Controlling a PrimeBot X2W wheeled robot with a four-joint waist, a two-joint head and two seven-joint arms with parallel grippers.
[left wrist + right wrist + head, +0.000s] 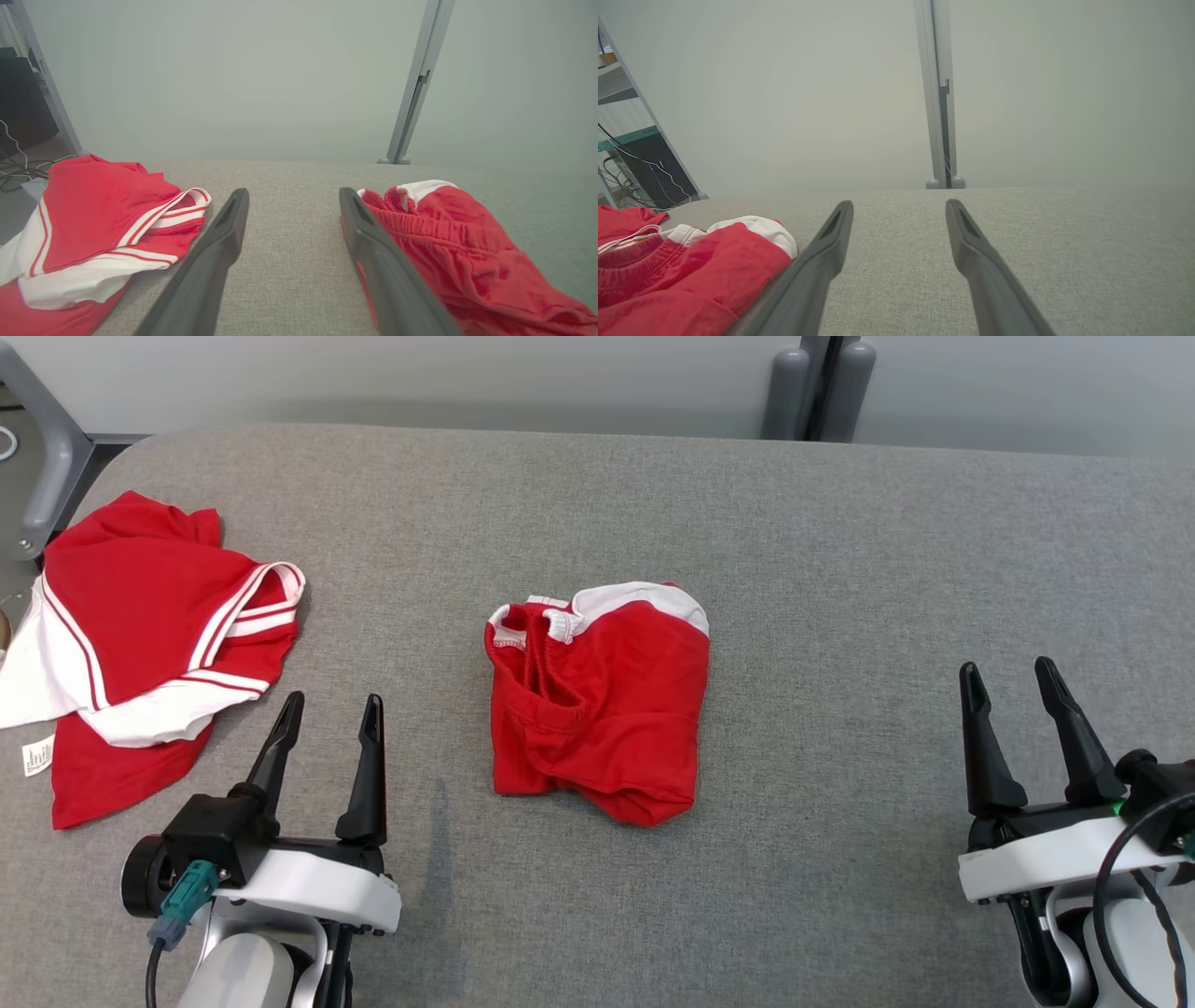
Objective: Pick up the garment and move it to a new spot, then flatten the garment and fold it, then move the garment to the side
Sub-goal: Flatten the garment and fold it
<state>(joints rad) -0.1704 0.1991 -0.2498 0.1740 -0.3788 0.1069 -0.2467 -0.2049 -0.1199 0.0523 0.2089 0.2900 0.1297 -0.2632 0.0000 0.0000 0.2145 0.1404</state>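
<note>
Since both sets of jaws hung wide open and empty, we figured nothing was underway. The red shorts (597, 700) sat bunched in the middle of the tabletop (840, 569), apart from the red-and-white shirt (140, 597), so lifting, flattening, folding and moving aside looked left to do.

I am looking across a grey fabric-covered table (840, 551) that is stretching out ahead of the left gripper (333, 700) and the right gripper (1006, 665). Beyond its far edge a pale, plain wall (467, 373) is running along the back. A pair of grey upright posts (820, 392) is standing against it, ahead of the right gripper. Far to the left gripper's left, a grey metal frame leg (47, 457) is curving down past the table's rounded corner, and loose cables (18, 168) are lying on the floor there. Soft, even light is falling everywhere.
</note>
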